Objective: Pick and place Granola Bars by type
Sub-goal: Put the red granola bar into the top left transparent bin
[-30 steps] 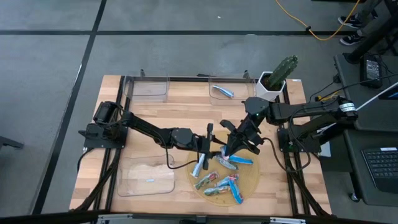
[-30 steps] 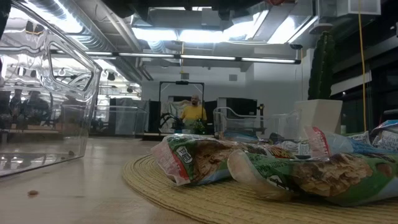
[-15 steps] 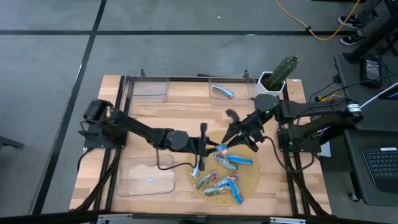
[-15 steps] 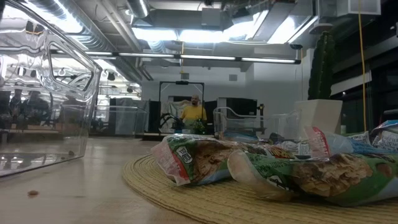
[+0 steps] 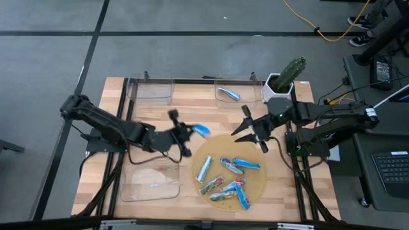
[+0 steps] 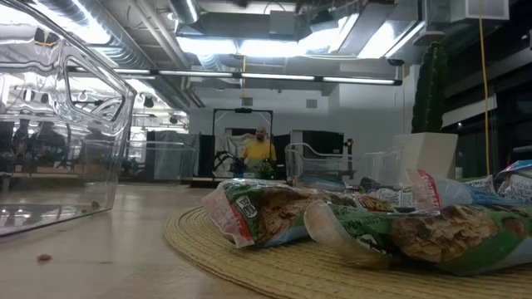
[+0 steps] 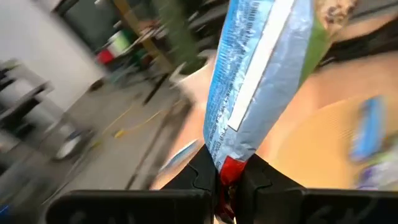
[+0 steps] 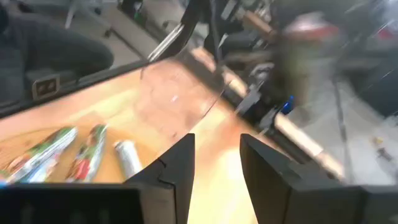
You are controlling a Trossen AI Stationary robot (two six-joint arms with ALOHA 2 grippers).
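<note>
My left gripper [image 5: 189, 133] is shut on a blue granola bar [image 5: 200, 130] and holds it above the wood, just off the far left rim of the round woven mat [image 5: 259, 185]. Several other bars lie on the mat: a silver one [image 5: 204, 168], a blue one [image 5: 246, 164] and green ones [image 6: 391, 232]. One more bar [image 5: 228, 93] lies in the clear tray at the far edge [image 5: 246, 97]. My right gripper [image 5: 243, 126] hangs open over the mat's far right side with nothing between its fingers [image 8: 180, 163]. My left gripper pinches the blue bar's red crimped end [image 7: 228, 168] between its two fingers. The fingers come nearly level from the table's left, in line with the bar. The bar juts out past the fingertips [image 7: 255, 177], lifted clear of the table and the mat.
A clear tray [image 5: 151, 182] sits at the near left and another [image 5: 153, 91] at the far left. A potted cactus [image 5: 285, 78] stands at the far right corner. A person in yellow [image 6: 259, 151] stands in the room behind the table.
Over the mat my left gripper shut on the blue bar while my right gripper opened and let it go. The left gripper then rose and carried the bar toward the table's left, off the mat. The right gripper drew back toward the far right.
</note>
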